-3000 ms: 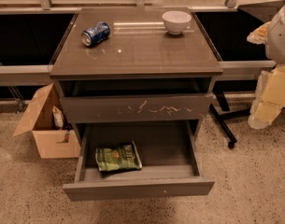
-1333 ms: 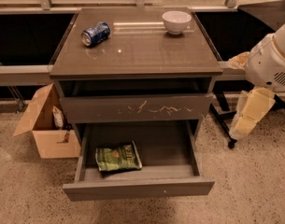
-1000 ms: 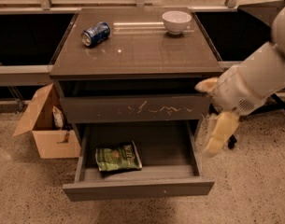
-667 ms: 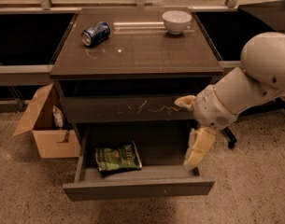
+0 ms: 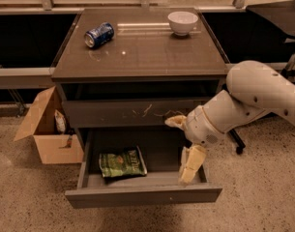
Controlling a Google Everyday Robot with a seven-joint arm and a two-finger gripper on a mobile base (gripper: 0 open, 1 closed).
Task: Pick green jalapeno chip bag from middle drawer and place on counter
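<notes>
The green jalapeno chip bag [image 5: 122,163] lies flat in the left half of the open middle drawer [image 5: 142,195], which is pulled out at the bottom of the grey cabinet. My gripper [image 5: 183,144] is open and empty, its cream fingers [image 5: 191,165] spread wide. It hangs over the drawer's right half, to the right of the bag and apart from it. The white arm comes in from the right. The counter [image 5: 142,52] is the glossy top of the cabinet.
A blue soda can [image 5: 98,34] lies on its side at the counter's back left. A white bowl [image 5: 182,22] stands at the back right. The scratched drawer above is slightly open. An open cardboard box [image 5: 45,129] sits on the floor to the left.
My arm has swung in from the right edge and down to the left. The gripper now hangs over the right half of the open drawer. The bag, can and bowl have not moved.
</notes>
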